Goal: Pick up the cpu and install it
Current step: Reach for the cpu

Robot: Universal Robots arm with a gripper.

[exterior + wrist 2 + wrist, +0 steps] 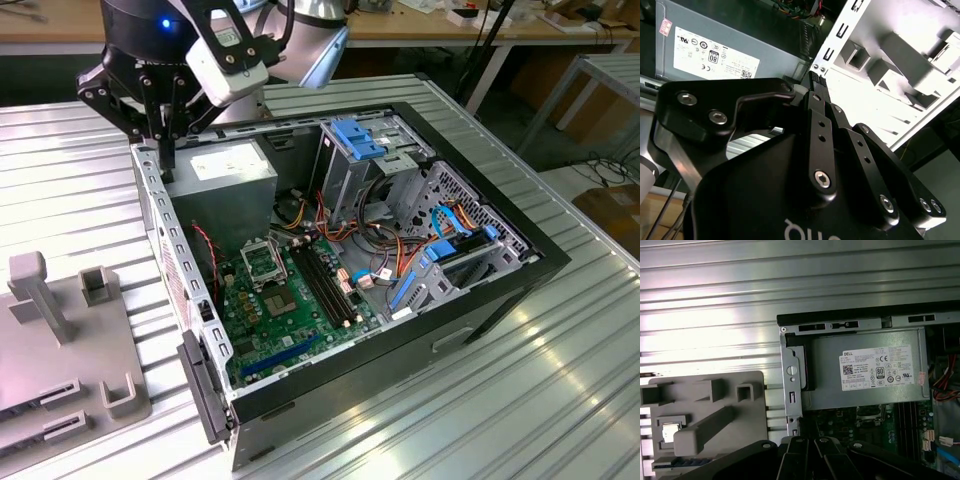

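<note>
gripper (165, 158) hung over the case (450, 335) edge, just beside the power supply (225, 170). fingers (819, 125) were together, with nothing seen between them. cpu (670, 431) lay in a recess of the grey fixture (747, 412) on the ribbed table (715, 315), outside the case and apart from the gripper. socket (262, 262) on the motherboard (290, 325) sat near 1 corner of the supply.
</note>
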